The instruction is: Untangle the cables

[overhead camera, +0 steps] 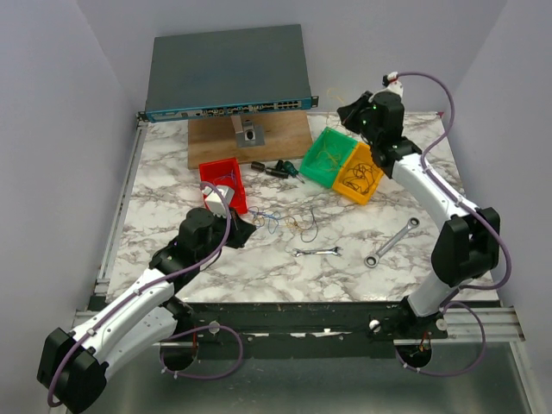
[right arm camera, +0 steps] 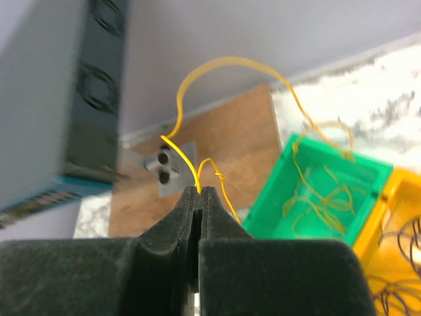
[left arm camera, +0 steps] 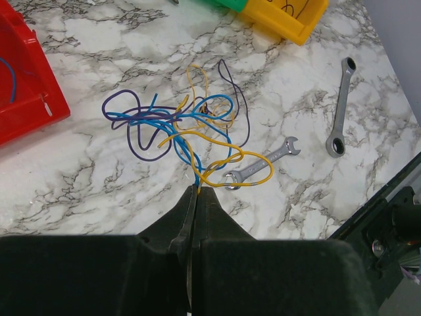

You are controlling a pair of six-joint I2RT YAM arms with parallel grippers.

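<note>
The cables (left arm camera: 172, 125) lie in a loose tangle of blue, yellow-orange and purple strands on the marble table, seen small at the centre from above (overhead camera: 289, 220). My left gripper (left arm camera: 197, 191) is shut on blue and yellow strands at the near end of the tangle; it sits left of the tangle (overhead camera: 246, 226). My right gripper (right arm camera: 199, 189) is raised at the back right (overhead camera: 349, 112) and is shut on a single yellow cable (right arm camera: 223, 60). That cable arches up and trails down into the green bin (right arm camera: 263, 210).
A green bin (overhead camera: 310, 171) and a yellow bin (overhead camera: 360, 194) holding more wires stand at the back right; a red bin (overhead camera: 217, 168) stands to the left. Two silver wrenches (overhead camera: 317, 252) (overhead camera: 392, 241) lie in front. A network switch (overhead camera: 228, 73) and wooden board (overhead camera: 276, 142) fill the back.
</note>
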